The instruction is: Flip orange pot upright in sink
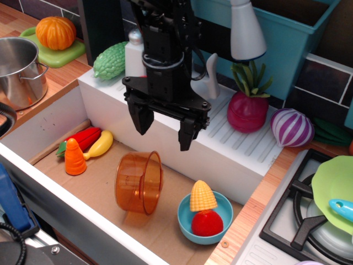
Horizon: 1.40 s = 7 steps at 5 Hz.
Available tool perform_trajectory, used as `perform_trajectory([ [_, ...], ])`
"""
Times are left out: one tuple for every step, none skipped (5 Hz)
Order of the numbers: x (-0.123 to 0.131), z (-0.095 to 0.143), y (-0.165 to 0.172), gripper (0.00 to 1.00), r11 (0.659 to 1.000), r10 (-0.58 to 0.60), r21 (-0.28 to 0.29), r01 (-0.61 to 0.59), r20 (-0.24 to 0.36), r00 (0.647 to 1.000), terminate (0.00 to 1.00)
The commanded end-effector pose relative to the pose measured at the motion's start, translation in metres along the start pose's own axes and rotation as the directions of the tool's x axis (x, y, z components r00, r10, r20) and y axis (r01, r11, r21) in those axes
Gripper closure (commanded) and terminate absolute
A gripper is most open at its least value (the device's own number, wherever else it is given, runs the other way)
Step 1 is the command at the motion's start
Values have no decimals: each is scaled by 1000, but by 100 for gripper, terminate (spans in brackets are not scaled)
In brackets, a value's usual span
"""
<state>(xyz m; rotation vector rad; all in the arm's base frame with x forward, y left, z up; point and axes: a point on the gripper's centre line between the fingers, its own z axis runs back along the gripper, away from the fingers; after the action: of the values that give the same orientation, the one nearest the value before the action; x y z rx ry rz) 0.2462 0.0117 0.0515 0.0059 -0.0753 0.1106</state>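
Orange pot lies on its side on the tan floor of the sink, mouth facing right toward the blue bowl, roughly mid-floor. Not upright. Gripper hangs above the pot, slightly up and right of it, not touching; its two black fingers are spread wide with nothing between them. Blue bowl sits just right of the pot, near but apart, holding a toy corn and a red toy tomato. Left of the pot, well apart: orange toy carrot standing upright, with a yellow banana and red pepper lying beside it near the sink's left wall. Behind the pot, on the ribbed drainboard: magenta beet-like toy with green leaves, plus a pale faucet partly hidden by the arm. Far left of the pot, outside the sink, steel pot on the wooden counter. Purple striped onion right of the drainboard.
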Motion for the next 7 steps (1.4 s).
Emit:
perform_trajectory([
  [0,0,0,0,1000,0,0,0,0,1000,0],
  [5,-3,-9,0,997,-22,75,24,-25,999,0],
  [6,-11,-14,0,990,-35,135,37,-21,999,0],
  [4,-19,-17,0,976,-68,203,74,-37,997,0],
  [0,-30,-14,0,964,-94,246,97,-26,995,0],
  [-6,-43,-8,0,965,-101,245,96,7,995,0],
  [-3,-50,0,0,964,-113,247,104,23,993,0],
])
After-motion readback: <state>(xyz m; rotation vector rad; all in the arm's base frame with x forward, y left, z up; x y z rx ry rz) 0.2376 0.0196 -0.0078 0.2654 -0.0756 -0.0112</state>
